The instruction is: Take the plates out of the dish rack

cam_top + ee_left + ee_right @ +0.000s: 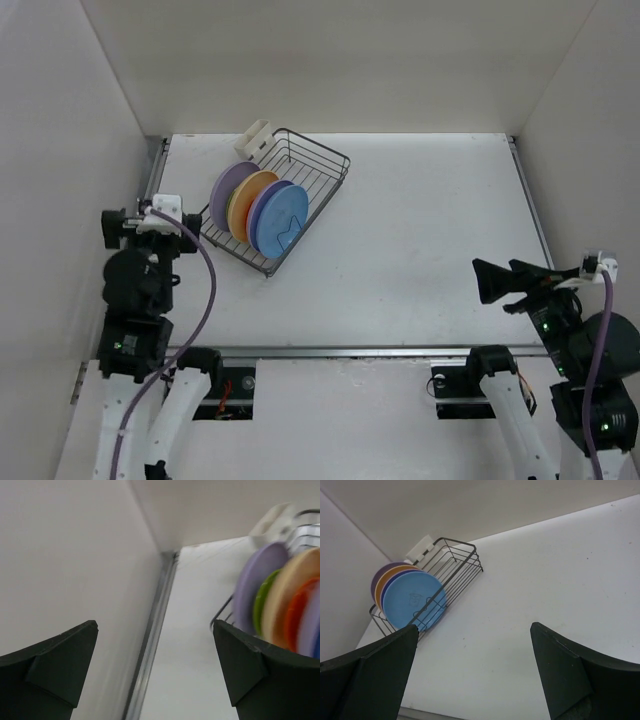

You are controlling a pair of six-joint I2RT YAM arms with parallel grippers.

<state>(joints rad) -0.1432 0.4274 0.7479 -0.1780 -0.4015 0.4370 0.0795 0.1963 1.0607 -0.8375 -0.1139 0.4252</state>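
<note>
The dark wire dish rack [325, 165] stands at the table's back left, with a cream piece [254, 137] at its far corner. Several plates stand on edge in it: lavender [228, 190], tan [250, 195], blue [282, 222] in front. In the left wrist view lavender [255, 585], lime green [262, 602], tan [285, 595] and red-orange [297, 615] plates show. In the right wrist view the blue plate [412, 600] fronts the rack [460, 565]. My left gripper [195, 230] [155, 645] is open and empty, just left of the rack. My right gripper [480, 282] [474, 650] is open and empty, far right.
White walls enclose the table on the left, back and right. A metal rail [150, 645] runs along the table's left edge, close to my left gripper. Another rail [350, 352] runs along the near edge by the arm bases.
</note>
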